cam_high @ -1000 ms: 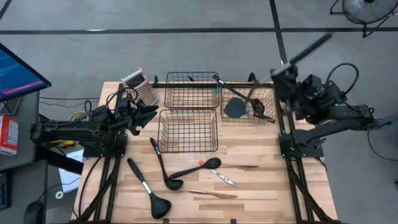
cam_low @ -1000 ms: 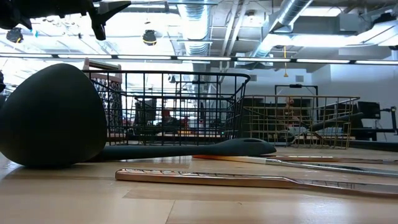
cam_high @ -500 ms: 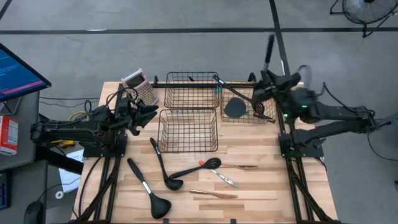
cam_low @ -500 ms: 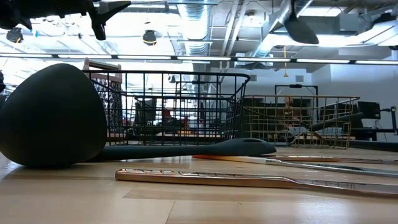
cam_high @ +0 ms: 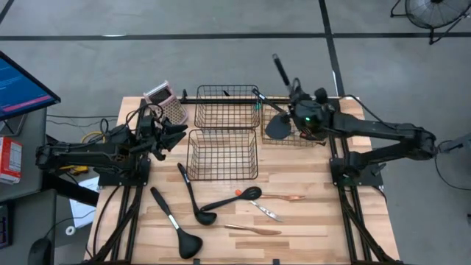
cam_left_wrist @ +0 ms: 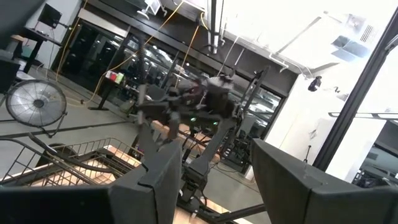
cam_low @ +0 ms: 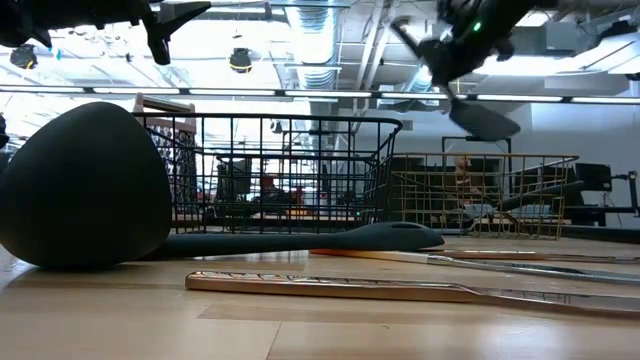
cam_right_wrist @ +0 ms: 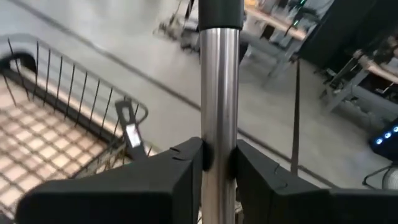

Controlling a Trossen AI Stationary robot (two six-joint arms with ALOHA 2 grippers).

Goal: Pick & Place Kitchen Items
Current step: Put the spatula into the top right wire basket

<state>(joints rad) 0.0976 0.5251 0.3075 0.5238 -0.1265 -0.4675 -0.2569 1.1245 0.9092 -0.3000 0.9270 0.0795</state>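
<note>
Gripping a spatula [cam_high: 278, 96] above the copper basket [cam_high: 318, 118], right tool [cam_high: 298, 110] closed on its shaft | low: blade [cam_low: 482, 117] over basket | left wrist: left tool [cam_left_wrist: 211, 180] open, empty | right wrist: fingers [cam_right_wrist: 177, 165] clamp metal shaft [cam_right_wrist: 219, 93]

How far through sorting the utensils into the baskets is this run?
Early. Two dark utensils already lie in the gold basket. The right gripper, shut on a steel-handled utensil, is above that basket. Two ladles, a black spoon and three copper-handled pieces remain on the table; the two black baskets look empty. The left gripper waits, open.
</note>
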